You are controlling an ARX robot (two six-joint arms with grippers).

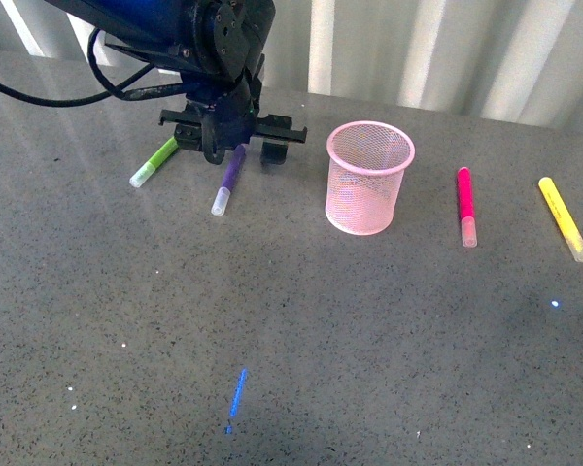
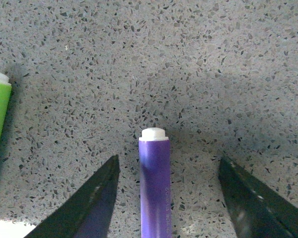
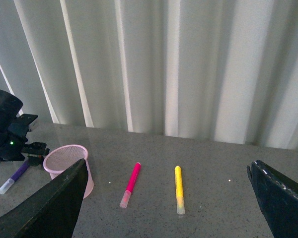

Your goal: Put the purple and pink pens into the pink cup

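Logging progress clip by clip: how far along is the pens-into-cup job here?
Nothing done yet: the pink cup is empty, and both pens lie on the table. In hand: the open left tool straddles the purple pen, not gripping it. Remaining: inserting that pen, then the pink pen on the cup's other side.

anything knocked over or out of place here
Nothing tipped or damaged: the pink cup stands upright. Only a blue streak on the tabletop near the camera looks odd; mark or reflection, cannot tell.
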